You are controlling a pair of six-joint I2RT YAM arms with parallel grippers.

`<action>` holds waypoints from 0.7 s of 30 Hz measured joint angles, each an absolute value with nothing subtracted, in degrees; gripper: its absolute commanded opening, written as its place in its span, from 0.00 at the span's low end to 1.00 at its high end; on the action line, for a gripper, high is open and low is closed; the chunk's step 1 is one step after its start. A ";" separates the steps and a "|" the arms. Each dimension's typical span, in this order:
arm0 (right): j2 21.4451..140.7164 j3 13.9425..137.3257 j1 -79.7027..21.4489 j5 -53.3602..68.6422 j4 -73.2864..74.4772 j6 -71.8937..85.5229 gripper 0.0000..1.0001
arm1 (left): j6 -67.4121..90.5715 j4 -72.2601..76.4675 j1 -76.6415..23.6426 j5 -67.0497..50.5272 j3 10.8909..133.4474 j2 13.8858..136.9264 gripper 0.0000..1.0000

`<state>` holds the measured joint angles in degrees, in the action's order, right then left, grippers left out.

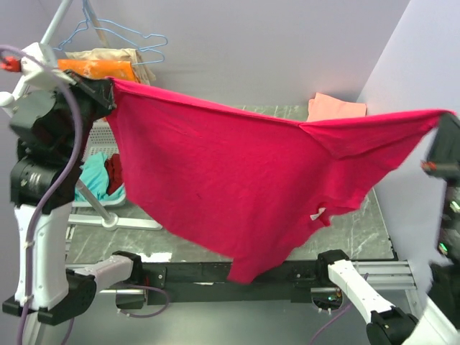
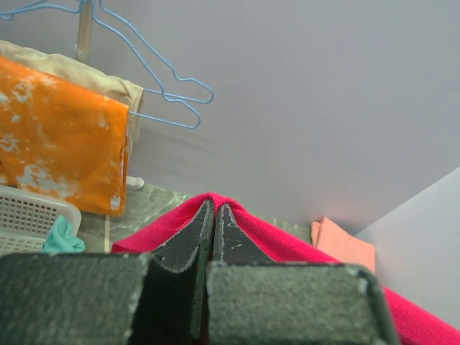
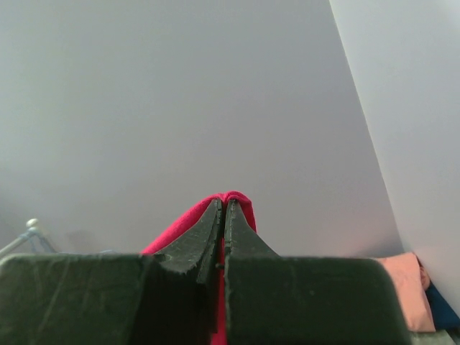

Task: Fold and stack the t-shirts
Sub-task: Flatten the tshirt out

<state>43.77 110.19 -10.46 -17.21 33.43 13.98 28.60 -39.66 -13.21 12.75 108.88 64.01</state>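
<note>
T-shirt, crimson-red [image 1: 237,187], large, short-sleeved: held aloft above the desk [image 1: 363,230], its upper edge stretched between both arms, its body sagging to a low point toward the near edge. Left end effector [image 2: 215,215]: pressed together, pinching a fold of red cloth at the left corner. Right end effector [image 3: 224,215]: likewise pinching the opposite corner. Handling, as judged: light, limp, without stiffness; it drapes and slips, so corners and hems are the places to hold, with the top edge kept taut. Salmon-pink tee [image 1: 334,106]: folded, on the desk's far right corner, apart from the hanging cloth. Clearance: the marbled surface beneath looks open enough for laying down; a white basket [image 1: 99,140], an orange blotched cloth [image 2: 57,136] and wire hangers [image 2: 169,97] crowd the left; a wall stands close on the right.
</note>
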 measured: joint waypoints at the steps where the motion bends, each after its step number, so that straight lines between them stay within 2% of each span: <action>1: 44.10 108.18 -10.46 -17.85 32.16 14.02 0.00 | 28.32 -39.35 -13.21 12.82 108.64 64.64 0.01; 6: 48.82 93.60 -10.46 -22.83 24.64 14.66 0.00 | 27.22 -36.25 -13.21 13.41 102.15 71.16 0.01; 10: 61.87 83.74 -10.44 -25.34 19.64 15.57 0.00 | 27.07 -33.69 -13.21 13.52 94.21 82.06 0.01; 11: 63.90 83.26 -10.44 -25.56 19.09 15.62 0.00 | 27.09 -33.52 -13.21 13.72 92.82 86.02 0.01; 15: 85.84 83.90 -9.69 -25.08 14.17 16.19 0.00 | 27.33 -33.76 -13.21 16.51 92.42 101.60 0.01; 18: 99.88 89.80 -8.71 -23.53 12.78 17.06 0.01 | 27.94 -33.58 -13.23 18.85 96.88 111.77 0.01; 19: 104.33 92.90 -8.40 -22.92 12.51 17.26 0.14 | 28.14 -33.30 -13.23 19.59 99.42 115.61 0.25; 21: 112.86 100.77 -7.77 -21.21 11.60 17.87 0.47 | 28.62 -32.64 -13.28 21.02 104.60 121.89 0.72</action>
<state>112.86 100.77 -7.77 -21.21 11.60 17.87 28.62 -32.64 -13.28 21.02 104.60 121.89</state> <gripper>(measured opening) 0.108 0.135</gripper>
